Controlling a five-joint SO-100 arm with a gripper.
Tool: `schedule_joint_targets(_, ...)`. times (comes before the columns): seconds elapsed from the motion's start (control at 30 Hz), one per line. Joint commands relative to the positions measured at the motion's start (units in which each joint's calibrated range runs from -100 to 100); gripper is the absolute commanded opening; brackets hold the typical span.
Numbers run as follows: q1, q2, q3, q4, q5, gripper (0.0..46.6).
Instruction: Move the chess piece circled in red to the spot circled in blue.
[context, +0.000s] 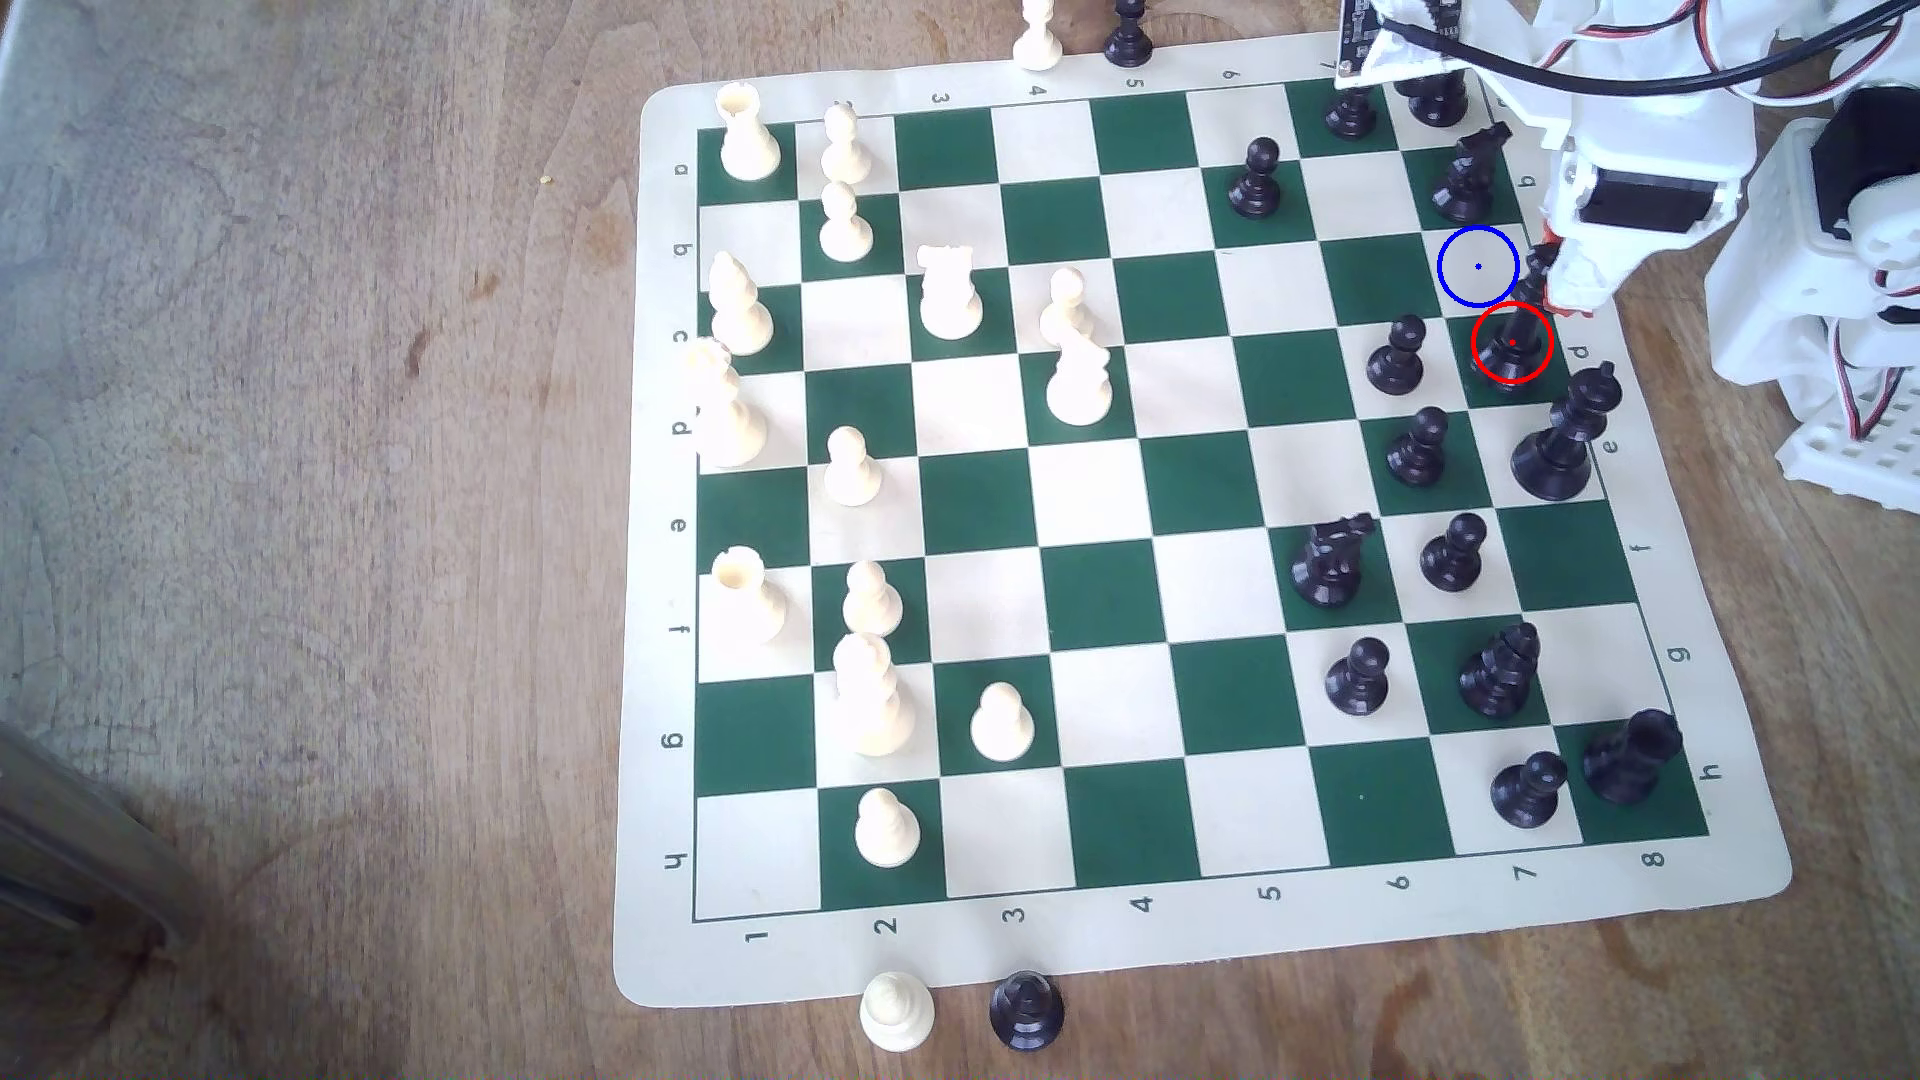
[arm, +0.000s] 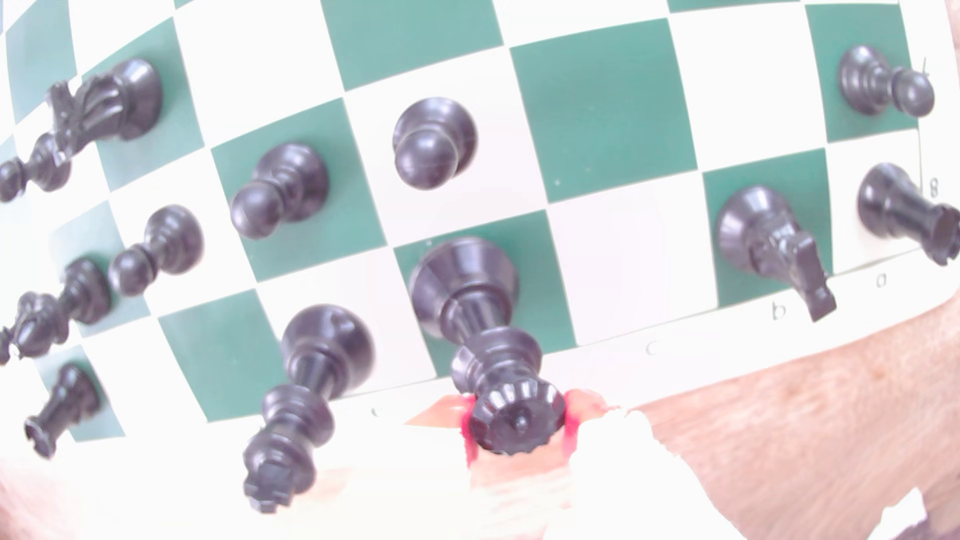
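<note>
Black queen (context: 1512, 348) sitting on a green square near the right edge of the board, upper right of the exterior view, ringed in red. Base flat on the square, standing upright. Blue-ringed cream square (context: 1477, 267) right next to it, just up and a touch left in that frame, nothing on it. Black knight (context: 1467, 177) one square further up from the blue ring, black king (context: 1558, 436) one square down from the queen, black pawn (context: 1397, 356) just to the queen's left.

Gripper (context: 1545, 278) coming in from the top right corner of the exterior view, white arm over the board edge, tips down at the queen's head. Wrist view, lower middle of the frame: red-tinted fingers (arm: 576, 415) pressed up against both sides of the queen's notched crown (arm: 519, 420), so clamped on it, or at least hugging it with no gap visible. Rest of the lower part of that frame badly washed out, can't make out much of the jaws there.

Green-and-cream mat (context: 665, 519) on a wooden table (context: 312, 415).
</note>
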Motion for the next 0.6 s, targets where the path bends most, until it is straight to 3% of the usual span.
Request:
schedule_joint_targets(0.0, -0.32, 0.65, -10.09, 3.97, -0.44, 0.2)
schedule_joint_targets(0.27, 0.54, 3.03, -16.62, 8.80, 1.32, 0.2)
schedule_joint_targets(0.57, 7.50, 6.93, -16.44, 8.15, 6.25, 0.2)
